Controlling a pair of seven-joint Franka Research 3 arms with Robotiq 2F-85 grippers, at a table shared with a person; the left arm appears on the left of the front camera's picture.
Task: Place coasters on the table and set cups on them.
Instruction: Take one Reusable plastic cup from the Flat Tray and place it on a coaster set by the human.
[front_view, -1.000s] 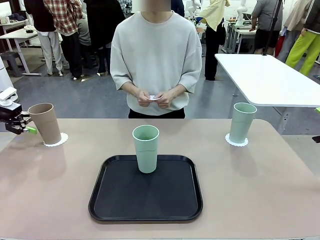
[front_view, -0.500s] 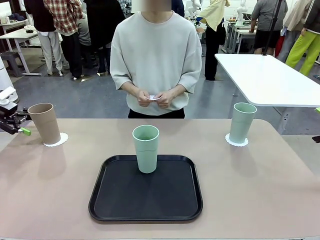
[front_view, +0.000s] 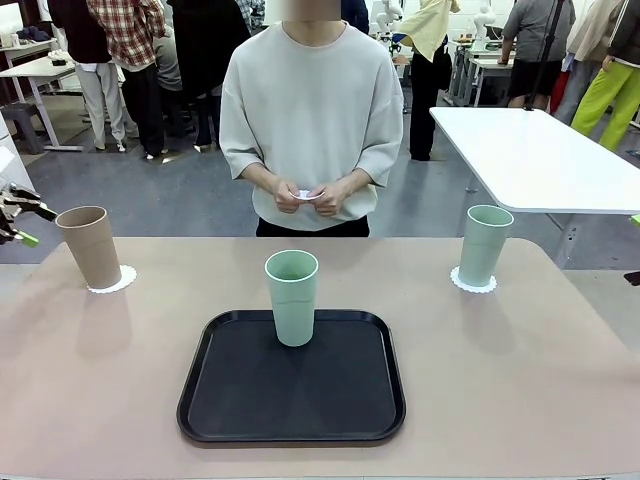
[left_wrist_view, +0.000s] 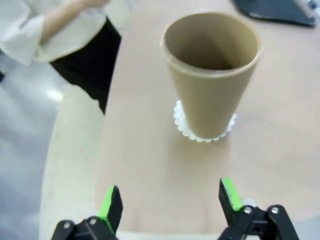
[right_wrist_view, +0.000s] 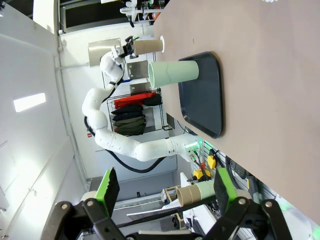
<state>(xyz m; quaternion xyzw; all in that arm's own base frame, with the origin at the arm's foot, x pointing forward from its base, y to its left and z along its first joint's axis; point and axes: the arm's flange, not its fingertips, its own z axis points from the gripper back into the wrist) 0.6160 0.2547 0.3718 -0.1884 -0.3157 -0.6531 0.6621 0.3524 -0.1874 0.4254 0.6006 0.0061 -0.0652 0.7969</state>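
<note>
While tan cup (left_wrist_view: 212, 75) sits on coaster (left_wrist_view: 186, 131), left claw (left_wrist_view: 170, 196) gapes wide, empty.

Look past the work area and you'll see a grey floor (front_view: 180, 190) running back into a busy room, with a white table (front_view: 540, 160) off to the right and a pale desk (front_view: 40, 70) at the far left. Your right wrist view catches a white wall (right_wrist_view: 25, 60), a bright light panel (right_wrist_view: 30, 102) and a wire rack (right_wrist_view: 132, 112) holding dark and red items.
</note>
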